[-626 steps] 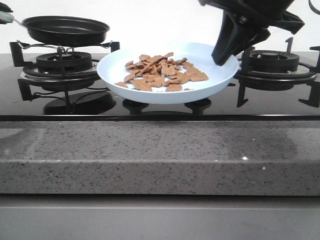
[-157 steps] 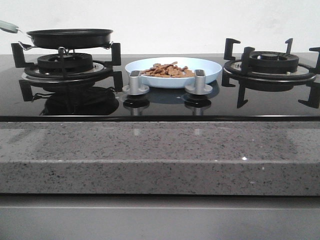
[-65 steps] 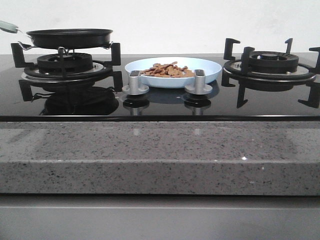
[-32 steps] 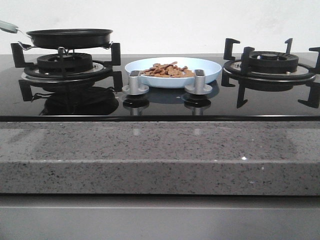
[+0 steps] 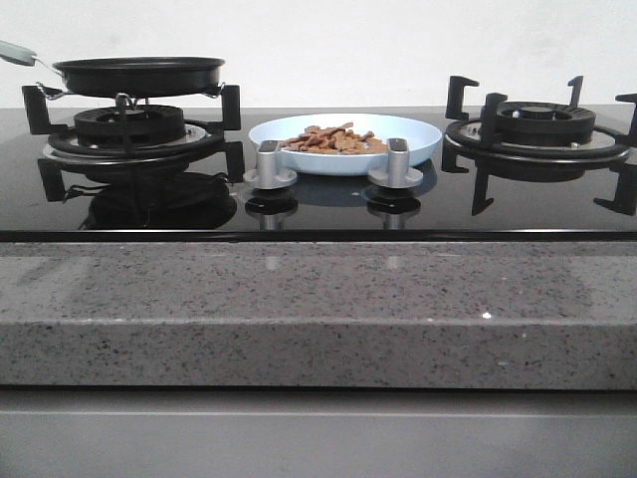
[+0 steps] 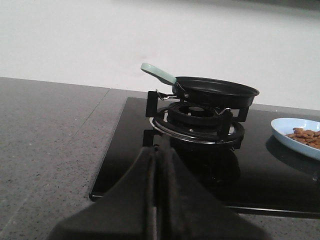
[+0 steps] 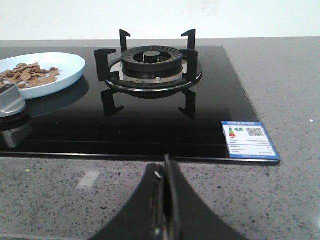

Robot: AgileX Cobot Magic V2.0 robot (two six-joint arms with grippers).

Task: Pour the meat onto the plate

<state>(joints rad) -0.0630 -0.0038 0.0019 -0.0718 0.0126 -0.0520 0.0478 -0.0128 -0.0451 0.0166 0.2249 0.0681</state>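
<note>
The pale-blue plate (image 5: 418,146) sits on the black glass hob between the two burners, behind the two silver knobs. A heap of reddish-brown meat chunks (image 5: 333,140) lies in it. The plate also shows in the left wrist view (image 6: 287,143) and in the right wrist view (image 7: 67,75), with the meat (image 7: 27,74) on it. My left gripper (image 6: 158,152) is shut and empty, low over the stone counter near the hob's left front corner. My right gripper (image 7: 166,162) is shut and empty over the counter in front of the right burner. Neither arm shows in the front view.
A black frying pan (image 5: 139,76) with a pale green handle (image 6: 158,73) rests on the left burner (image 5: 129,127). The right burner (image 5: 537,124) bears nothing. Two silver knobs (image 5: 269,164) stand at the hob's front. A blue-and-white label (image 7: 248,139) is stuck on the hob's right front corner.
About ten seconds ago the plate was held up tilted by my right gripper; now it rests on the hob and both arms are out of the front view. Nothing on the hob moved in the last seconds.
</note>
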